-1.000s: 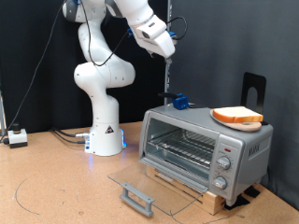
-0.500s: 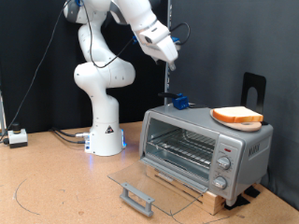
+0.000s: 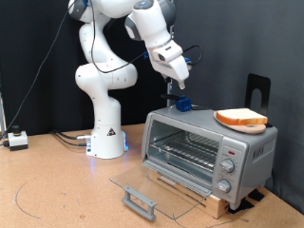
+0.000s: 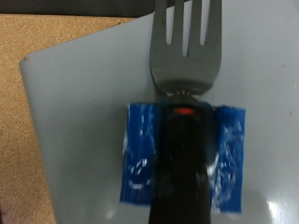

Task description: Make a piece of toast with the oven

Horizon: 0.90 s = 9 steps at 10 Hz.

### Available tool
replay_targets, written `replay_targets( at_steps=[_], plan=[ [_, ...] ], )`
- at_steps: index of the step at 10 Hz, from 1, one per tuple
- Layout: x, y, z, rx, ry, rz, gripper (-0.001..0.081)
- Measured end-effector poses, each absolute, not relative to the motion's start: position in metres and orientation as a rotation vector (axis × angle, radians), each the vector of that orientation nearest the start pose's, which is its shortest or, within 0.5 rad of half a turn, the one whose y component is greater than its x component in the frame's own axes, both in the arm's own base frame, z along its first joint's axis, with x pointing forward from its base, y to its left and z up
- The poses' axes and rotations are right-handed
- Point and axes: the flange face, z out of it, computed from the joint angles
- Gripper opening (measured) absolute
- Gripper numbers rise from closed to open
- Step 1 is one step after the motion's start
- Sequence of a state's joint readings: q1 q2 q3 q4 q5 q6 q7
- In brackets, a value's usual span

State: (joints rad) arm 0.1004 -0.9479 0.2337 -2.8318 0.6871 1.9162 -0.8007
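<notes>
The piece of toast [image 3: 241, 118] lies on top of the oven [image 3: 204, 152], at the exterior view's right end of its roof. The oven's glass door [image 3: 157, 188] hangs open and flat, and the wire rack inside is bare. My gripper [image 3: 179, 78] hovers above the roof's other end, over a fork [image 3: 181, 103]. The wrist view looks straight down on that fork [image 4: 187, 56], with its black handle resting in a blue block [image 4: 140, 163], on the grey oven top [image 4: 75, 121]. No fingers show in the wrist view, and nothing shows between them.
The robot's white base [image 3: 106, 138] stands on the brown table to the exterior view's left of the oven. A black stand [image 3: 257, 90] rises behind the oven. A small white box [image 3: 17, 140] with cables sits at the far left.
My gripper has moved down and to the exterior view's right, closer to the fork on the oven roof. The toast, oven and door have not moved.
</notes>
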Motion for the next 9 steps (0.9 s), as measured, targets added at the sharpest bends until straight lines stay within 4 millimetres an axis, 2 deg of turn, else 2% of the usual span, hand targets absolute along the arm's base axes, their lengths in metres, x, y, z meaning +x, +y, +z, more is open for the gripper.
replay_targets(
  at_steps=[4,9],
  plan=[
    [0.264,0.149,0.419,-2.511,-1.074,-0.205,0.0809],
    [0.268,0.161,0.395,-2.534,-1.097,-0.149,0.0809]
  ],
)
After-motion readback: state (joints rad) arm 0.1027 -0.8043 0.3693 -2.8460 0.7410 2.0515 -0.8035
